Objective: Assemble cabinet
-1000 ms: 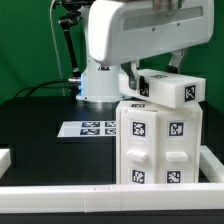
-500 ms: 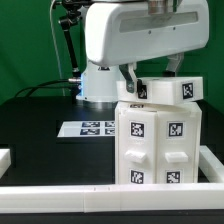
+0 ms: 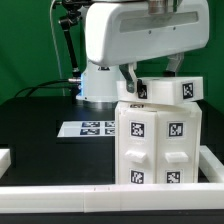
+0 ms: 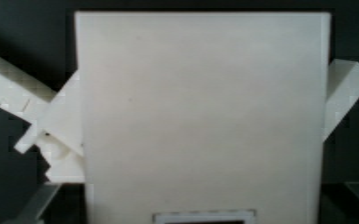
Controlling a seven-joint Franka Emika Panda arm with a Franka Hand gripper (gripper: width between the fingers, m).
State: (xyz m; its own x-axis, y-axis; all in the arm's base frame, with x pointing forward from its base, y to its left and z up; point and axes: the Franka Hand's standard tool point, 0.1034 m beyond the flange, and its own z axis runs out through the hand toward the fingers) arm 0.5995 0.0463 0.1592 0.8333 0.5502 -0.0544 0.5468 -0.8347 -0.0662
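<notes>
Closest to the exterior camera, a low white rail is running along the front edge of the dark surface. Just behind it, toward the exterior view's right, the cabinet is standing upright on the surface, its tagged front faces turned to the camera.

On top of the cabinet a smaller white top panel, also tagged, is sitting slightly tilted rather than flush. The gripper is reaching down over it with its jaws set wide, one dark finger at each end, and appears to be gripping the panel across its width. In the wrist view this panel is filling the middle as a plain white slab.

Farther back, the marker board is lying flat on the surface, and behind it the arm is rising from its base.

The step in hand looks like seating the top panel on the cabinet. The next move probably calls for levelling the panel, lining its edges up with the body and pressing it down evenly. Letting go while it is tilted risks it slipping off.
</notes>
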